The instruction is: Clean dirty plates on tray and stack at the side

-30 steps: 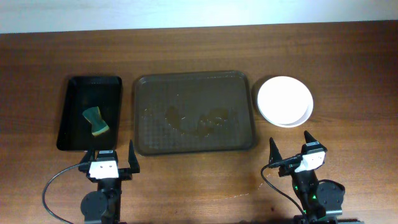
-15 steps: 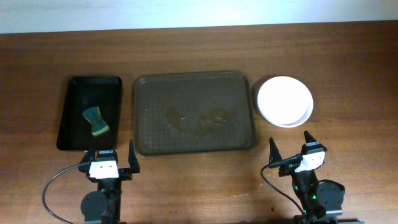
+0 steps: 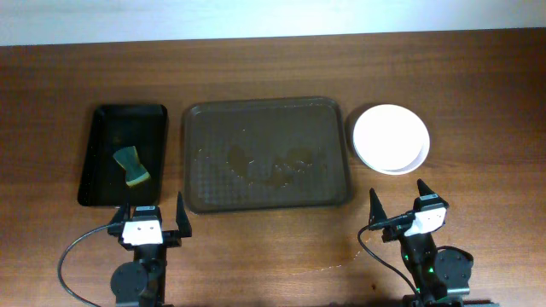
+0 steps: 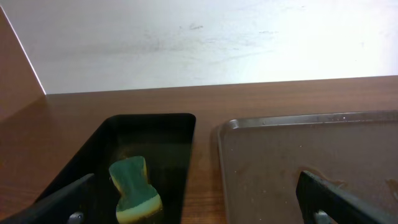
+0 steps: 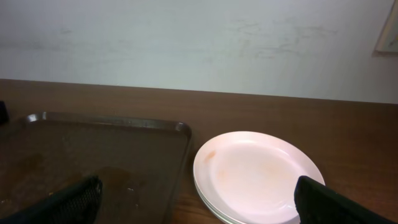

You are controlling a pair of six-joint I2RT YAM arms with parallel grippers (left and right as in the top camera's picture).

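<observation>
Stacking looks done: the plates [image 3: 392, 138] sit piled on the table, just right of the tray [image 3: 213, 175]. Left gripper [image 3: 155, 209] and right gripper [image 3: 397, 199] stand spread, holding nothing. Expect stiff, light, slick, chippable plates; you pinch the raised rim.

The wooden counter [image 3: 273, 64] carries a black tray [image 3: 95, 162] at the left, a brown tray [image 3: 213, 128] in the middle, and stacked white plates [image 3: 391, 136] at the right.

Looks like a robotics lab: plain wooden table [image 3: 273, 68] against bare white wall [image 5: 186, 37].
</observation>
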